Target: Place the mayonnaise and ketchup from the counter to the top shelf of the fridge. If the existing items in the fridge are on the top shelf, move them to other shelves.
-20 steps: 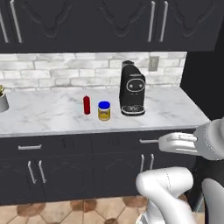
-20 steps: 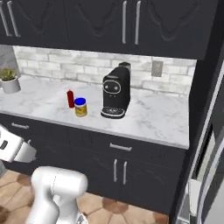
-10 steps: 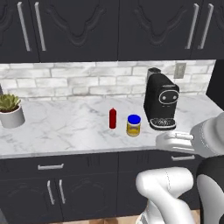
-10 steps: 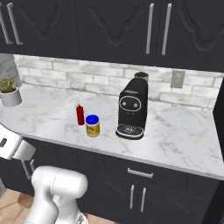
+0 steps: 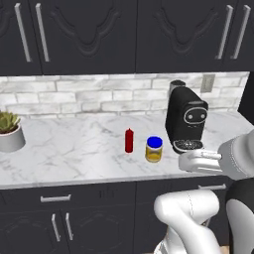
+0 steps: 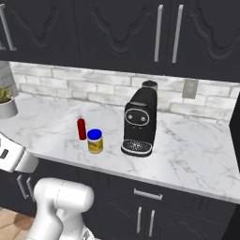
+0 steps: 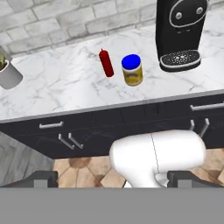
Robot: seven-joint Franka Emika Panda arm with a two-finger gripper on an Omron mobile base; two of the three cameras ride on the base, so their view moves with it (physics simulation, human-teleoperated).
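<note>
Two items: ketchup [image 5: 129, 140] and mayonnaise [image 5: 154, 149], both upright, long axes vertical, mid-frame on bench [image 5: 74, 149]
Ketchup: left of mayonnaise, just beside
Gripper [image 7: 111, 180]: jaws wide, holding nothing
Hand view: dark finger tips [image 7: 41, 178] at bottom

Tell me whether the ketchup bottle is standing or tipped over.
Upright: the small red ketchup bottle stands cap-up on the white-grey marbled counter.

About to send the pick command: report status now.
Gripper open, empty, back from the counter. Small red ketchup bottle and blue-capped cream mayonnaise jar upright, side by side. Black coffee machine close beside the jar.
</note>
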